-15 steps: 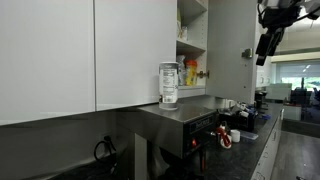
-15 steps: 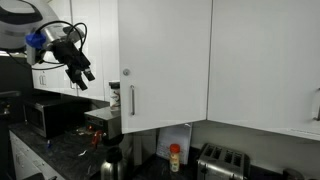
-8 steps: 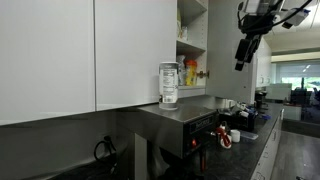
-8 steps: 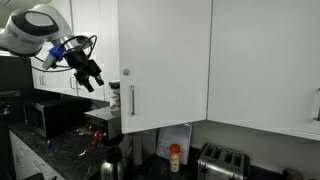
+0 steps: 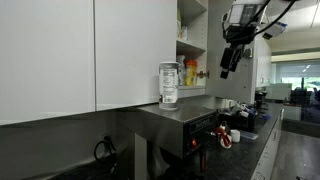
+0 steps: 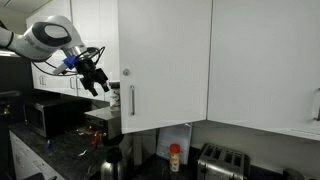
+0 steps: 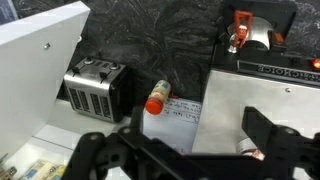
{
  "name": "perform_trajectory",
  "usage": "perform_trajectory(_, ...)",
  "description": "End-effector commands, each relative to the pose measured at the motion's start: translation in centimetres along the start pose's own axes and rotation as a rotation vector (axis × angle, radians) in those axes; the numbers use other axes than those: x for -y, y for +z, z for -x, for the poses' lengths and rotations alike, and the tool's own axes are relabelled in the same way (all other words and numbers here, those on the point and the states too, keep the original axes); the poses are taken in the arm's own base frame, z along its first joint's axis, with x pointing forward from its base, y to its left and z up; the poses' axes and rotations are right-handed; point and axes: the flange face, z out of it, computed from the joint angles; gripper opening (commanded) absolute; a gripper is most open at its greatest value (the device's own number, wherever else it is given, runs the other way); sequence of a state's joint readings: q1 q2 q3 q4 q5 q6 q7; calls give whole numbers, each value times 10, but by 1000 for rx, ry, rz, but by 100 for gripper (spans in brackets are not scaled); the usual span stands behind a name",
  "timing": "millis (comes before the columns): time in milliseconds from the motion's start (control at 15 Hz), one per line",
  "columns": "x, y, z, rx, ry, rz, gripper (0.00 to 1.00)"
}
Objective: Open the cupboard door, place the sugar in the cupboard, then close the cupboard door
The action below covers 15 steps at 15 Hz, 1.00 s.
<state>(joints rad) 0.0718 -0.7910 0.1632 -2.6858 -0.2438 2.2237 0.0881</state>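
The sugar (image 5: 168, 84) is a small opaque jar with a white label, standing on a steel appliance (image 5: 175, 118) below the cupboard (image 5: 192, 45). The jar also shows as the sugar (image 6: 113, 97), just left of the door's edge. The cupboard stands open, with yellow and red packages (image 5: 192, 72) on its shelf. The cupboard door (image 6: 165, 65) is swung out, its silver bar handle (image 6: 131, 100) near the left edge. My gripper (image 5: 225, 62) hangs open and empty in the air, beside the open door and above the sugar's level. In the other exterior view the gripper (image 6: 98, 82) is left of the jar. The wrist view looks down past the open gripper (image 7: 178, 138).
Below, the wrist view shows a toaster (image 7: 95, 85), an orange-capped bottle (image 7: 157, 100) on a paper sheet (image 7: 180, 110) and the steel appliance top (image 7: 255, 100). The door's inner face (image 7: 40, 70) is at upper left. Cups and small items (image 5: 235, 112) crowd the dark counter.
The arm has swung in toward the open cupboard and a little lower over the last second. The gripper stayed open. The sugar and the door have not moved.
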Motion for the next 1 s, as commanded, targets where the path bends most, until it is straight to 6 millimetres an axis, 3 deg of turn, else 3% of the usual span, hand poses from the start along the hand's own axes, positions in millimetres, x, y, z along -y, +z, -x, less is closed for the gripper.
perform_trajectory(0, 1, 16, -19, -12, -36, -67, 100)
perform_trajectory(467, -1, 45, -31, -45, -85, -183, 100)
perform_trajectory(933, -1, 59, -42, -138, -147, -303, 100)
